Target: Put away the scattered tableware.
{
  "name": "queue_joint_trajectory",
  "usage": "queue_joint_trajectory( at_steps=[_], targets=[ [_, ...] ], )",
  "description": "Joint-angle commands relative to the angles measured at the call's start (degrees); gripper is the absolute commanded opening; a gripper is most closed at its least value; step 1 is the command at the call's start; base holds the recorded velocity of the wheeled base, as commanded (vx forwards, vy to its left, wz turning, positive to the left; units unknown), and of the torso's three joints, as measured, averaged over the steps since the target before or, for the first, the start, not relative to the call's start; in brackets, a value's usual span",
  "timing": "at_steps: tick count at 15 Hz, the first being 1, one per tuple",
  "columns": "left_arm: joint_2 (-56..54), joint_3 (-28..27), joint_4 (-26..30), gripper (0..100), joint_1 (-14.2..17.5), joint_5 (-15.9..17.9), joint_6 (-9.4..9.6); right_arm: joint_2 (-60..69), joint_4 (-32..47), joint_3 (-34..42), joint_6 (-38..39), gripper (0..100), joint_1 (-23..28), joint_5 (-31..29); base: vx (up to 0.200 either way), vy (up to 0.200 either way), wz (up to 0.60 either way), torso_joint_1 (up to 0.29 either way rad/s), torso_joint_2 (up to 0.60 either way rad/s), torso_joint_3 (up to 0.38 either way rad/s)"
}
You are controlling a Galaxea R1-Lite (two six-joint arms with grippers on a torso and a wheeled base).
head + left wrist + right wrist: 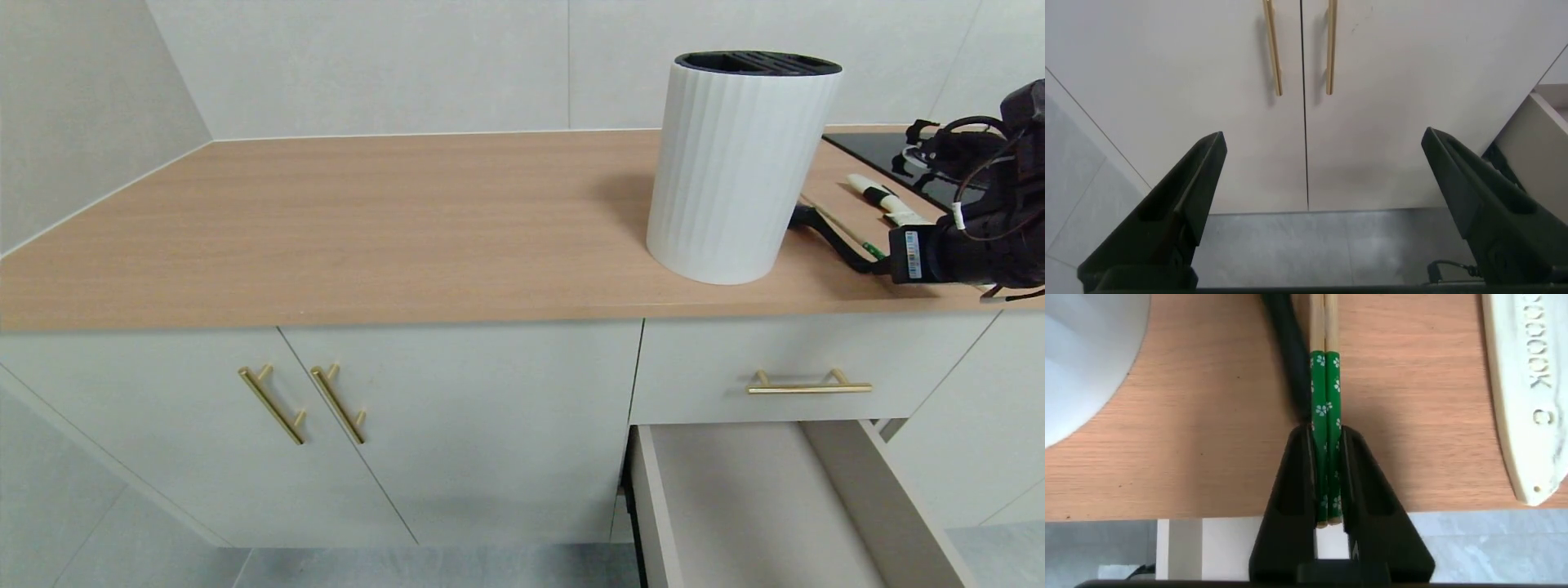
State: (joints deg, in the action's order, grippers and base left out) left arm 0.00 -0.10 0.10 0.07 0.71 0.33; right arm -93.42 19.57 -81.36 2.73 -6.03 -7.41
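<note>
Right gripper [1327,434] fingers [1290,486] clamped on green end of chopsticks [1324,376], at desk [367,220] edge, 4 o'clock from white holder [739,163]. Left gripper [1323,143] fingers spread apart.

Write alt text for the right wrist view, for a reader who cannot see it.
The right claw is shut on a pair of wooden chopsticks with green flowered ends, over the edge of a wooden countertop. A black handle lies close beside the chopsticks, with a white ribbed holder and a white utensil farther off on opposite sides.
</note>
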Motion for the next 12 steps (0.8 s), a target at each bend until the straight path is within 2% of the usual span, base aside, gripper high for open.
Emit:
queue_joint_trajectory(
  at_steps=[1, 4, 8, 9, 11, 12],
  targets=[
    [0.1, 0.0, 0.0, 100, 0.0, 0.0, 0.02, 2.9, 0.0, 0.3, 0.1, 0, 0.0, -0.5, 0.000, 0.000, 0.00, 0.000, 0.00, 0.000],
    [0.1, 0.0, 0.0, 100, 0.0, 0.0, 0.02, 10.6, 0.1, 2.8, 0.1, 0, 0.0, -1.8, 0.000, 0.000, 0.00, 0.000, 0.00, 0.000],
    [0.1, 0.0, 0.0, 100, 0.0, 0.0, 0.02, 24.0, 0.4, 11.4, 0.2, 0, 0.0, -0.4, 0.000, 0.000, 0.00, 0.000, 0.00, 0.000],
    [0.0, 0.0, 0.0, 100, 0.0, 0.0, 0.02, 26.2, 0.4, 13.2, 0.3, 0, 0.1, 0.6, 0.000, 0.000, 0.00, 0.000, 0.00, 0.000],
    [0.0, 0.0, 0.0, 100, 0.0, 0.0, 0.02, 33.7, 2.5, 16.4, 1.5, 0, 0.2, 7.2, 0.000, 0.000, 0.00, 0.000, 0.00, 0.000],
    [0.1, 0.0, 0.0, 100, 0.0, 0.0, 0.02, 35.8, 4.0, 16.8, 1.5, 0, 0.2, 8.6, 0.000, 0.000, 0.00, 0.000, 0.00, 0.000]
  ],
)
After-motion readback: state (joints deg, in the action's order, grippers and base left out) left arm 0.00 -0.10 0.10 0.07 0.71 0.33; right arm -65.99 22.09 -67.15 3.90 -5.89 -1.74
